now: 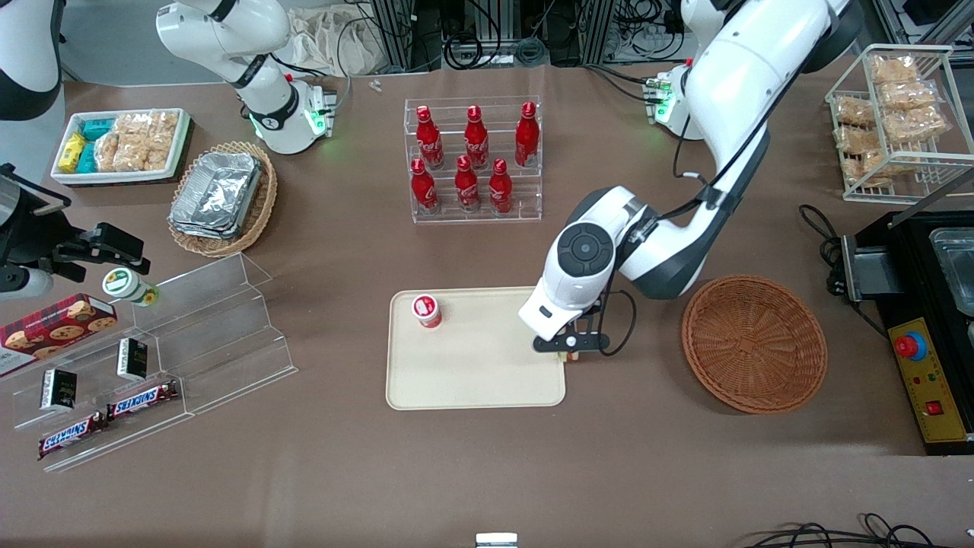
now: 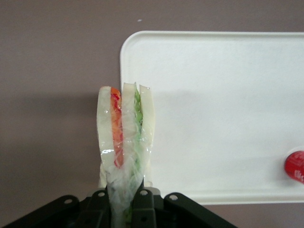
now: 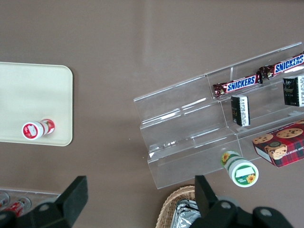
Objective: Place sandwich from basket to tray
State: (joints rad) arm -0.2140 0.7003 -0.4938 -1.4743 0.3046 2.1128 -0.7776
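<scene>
holding the sandwich (image 2: 126,133) in the left gripper (image 1: 571,352), fingers clamped on its wrapped end. in the left wrist view i am seeing it edge-on: pale bread slices with an orange-red layer and a green layer between them, clear film bunching up where the fingers (image 2: 142,202) are pinching it.

i am reading the gripper as sitting over the edge of the tray (image 1: 472,380) that faces the basket (image 1: 753,342). from the wrist view the sandwich is straddling the tray rim, partly over the cream surface and partly over the brown table (image 1: 654,472). i cannot tell whether it is touching the tray or hanging above it.

the basket is lying on the table toward the working arm's end, near the tray but apart from it, and nothing is showing inside it.

a small red-and-white cup (image 1: 427,310) is standing on the tray near its corner toward the parked arm's end and farther from the front camera, well apart from the sandwich.
</scene>
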